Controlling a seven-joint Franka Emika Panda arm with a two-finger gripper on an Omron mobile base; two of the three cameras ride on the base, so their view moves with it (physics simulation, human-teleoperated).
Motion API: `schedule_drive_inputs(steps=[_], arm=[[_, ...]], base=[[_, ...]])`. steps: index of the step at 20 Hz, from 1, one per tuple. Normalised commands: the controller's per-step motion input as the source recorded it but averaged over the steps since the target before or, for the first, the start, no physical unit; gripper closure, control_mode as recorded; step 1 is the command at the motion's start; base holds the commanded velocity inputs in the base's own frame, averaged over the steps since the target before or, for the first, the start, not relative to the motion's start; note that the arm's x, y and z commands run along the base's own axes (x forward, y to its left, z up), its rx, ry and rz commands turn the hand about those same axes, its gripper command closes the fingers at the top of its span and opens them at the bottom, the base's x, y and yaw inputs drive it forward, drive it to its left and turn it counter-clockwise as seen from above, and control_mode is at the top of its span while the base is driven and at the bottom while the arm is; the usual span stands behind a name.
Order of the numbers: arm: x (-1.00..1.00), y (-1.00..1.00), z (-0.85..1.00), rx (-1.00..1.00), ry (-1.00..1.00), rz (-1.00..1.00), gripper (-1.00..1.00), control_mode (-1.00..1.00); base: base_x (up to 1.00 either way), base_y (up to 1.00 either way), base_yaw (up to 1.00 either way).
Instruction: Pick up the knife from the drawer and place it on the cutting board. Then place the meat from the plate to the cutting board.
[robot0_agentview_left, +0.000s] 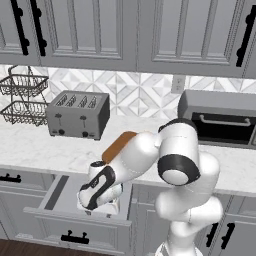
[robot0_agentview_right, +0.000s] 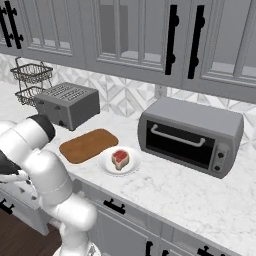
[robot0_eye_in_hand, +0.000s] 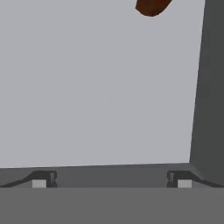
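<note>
The drawer (robot0_agentview_left: 56, 194) stands pulled out below the counter, and my gripper (robot0_agentview_left: 95, 204) hangs down into it. In the hand view the gripper (robot0_eye_in_hand: 110, 180) is open, its fingertips (robot0_eye_in_hand: 41, 179) wide apart over the flat grey drawer floor with nothing between them. A rounded brown end of the knife (robot0_eye_in_hand: 151, 6) pokes in at the top edge; its blade is out of frame. The cutting board (robot0_agentview_right: 89, 145) lies bare on the counter, and my arm partly covers the cutting board (robot0_agentview_left: 119, 145) in the left base view. Beside it, the meat (robot0_agentview_right: 120, 158) rests on the plate (robot0_agentview_right: 106, 165).
A toaster (robot0_agentview_left: 78, 115) stands behind the board, with wire baskets (robot0_agentview_left: 22, 100) to its left. A toaster oven (robot0_agentview_right: 190, 135) sits right of the plate. The drawer's dark side wall (robot0_eye_in_hand: 210, 87) rises close to one fingertip. Wall cabinets hang above the counter.
</note>
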Motion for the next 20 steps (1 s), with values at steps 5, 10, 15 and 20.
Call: schedule_drive_inputs(steps=[5, 10, 15, 20], arm=[[-0.62, 0.38, -0.04, 0.00, 0.02, 0.03, -1.00, -1.00], [-0.76, 0.67, 0.00, 0.00, 0.06, 0.00, -1.00, -1.00], [-0.97, 0.63, 0.02, 0.00, 0.09, 0.00, -1.00, -1.00], [-0.74, 0.58, 0.77, 0.00, 0.01, 0.00, -1.00, -1.00]], base=[[0.00, 0.00, 0.00], [0.00, 0.00, 0.00], [0.00, 0.00, 0.00], [0.00, 0.00, 0.00]])
